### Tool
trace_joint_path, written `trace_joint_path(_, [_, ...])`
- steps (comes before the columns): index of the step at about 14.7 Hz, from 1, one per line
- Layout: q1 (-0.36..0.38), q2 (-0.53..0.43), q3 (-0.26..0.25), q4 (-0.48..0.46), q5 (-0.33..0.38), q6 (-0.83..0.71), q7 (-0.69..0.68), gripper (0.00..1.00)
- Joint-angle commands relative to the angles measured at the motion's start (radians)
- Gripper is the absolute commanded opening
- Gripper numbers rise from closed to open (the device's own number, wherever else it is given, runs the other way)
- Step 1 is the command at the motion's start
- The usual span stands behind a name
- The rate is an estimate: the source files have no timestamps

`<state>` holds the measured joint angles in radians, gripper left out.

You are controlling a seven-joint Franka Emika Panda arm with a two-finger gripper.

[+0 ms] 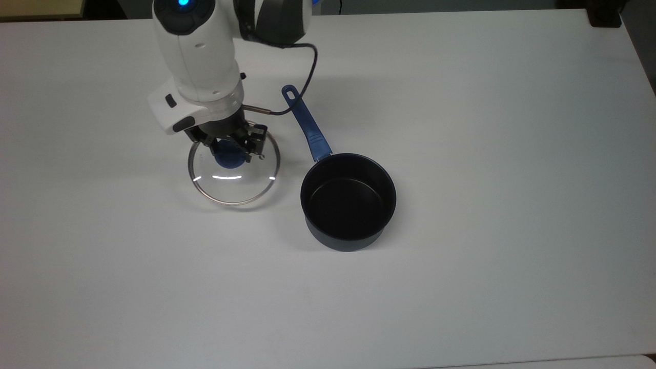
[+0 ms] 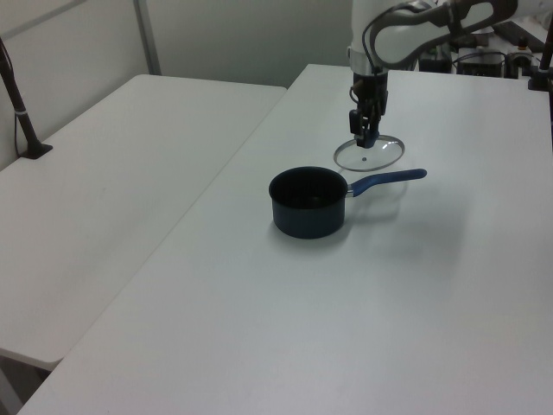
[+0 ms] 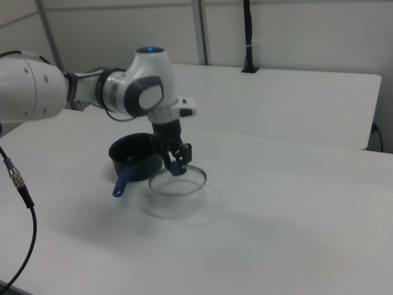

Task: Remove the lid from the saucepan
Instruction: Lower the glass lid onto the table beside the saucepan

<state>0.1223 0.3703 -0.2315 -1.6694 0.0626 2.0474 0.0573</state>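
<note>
The saucepan (image 1: 348,205) stands uncovered on the white table (image 1: 487,154), dark blue-grey with a black inside; its blue handle (image 1: 306,123) points to the top view's upper left. My gripper (image 1: 229,149) is shut on the blue knob (image 1: 229,158) of the lid (image 1: 236,187). The clear glass lid hangs level a little above the table, to the top view's left of the saucepan and apart from it. In the left view the gripper (image 2: 366,131) holds the lid (image 2: 371,157) beyond the saucepan (image 2: 307,207). In the right view the lid (image 3: 178,181) casts a shadow below the gripper (image 3: 177,165), beside the saucepan (image 3: 132,153).
A black cable (image 1: 307,72) loops from the arm's wrist over the handle's end. A second white table (image 2: 112,190) adjoins on the left view's left, with a black post (image 2: 19,104) clamped at its edge. Another black post (image 3: 247,37) stands at the far table.
</note>
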Motion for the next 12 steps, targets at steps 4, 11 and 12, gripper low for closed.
trace_joint_path(4, [0.017,-0.093,-0.060,-0.245,0.002,0.206,-0.086,0.45])
trace_joint_path(11, [0.010,-0.085,-0.100,-0.306,0.005,0.197,-0.175,0.81])
trace_joint_path(12, [0.011,-0.083,-0.100,-0.305,0.005,0.195,-0.168,1.00])
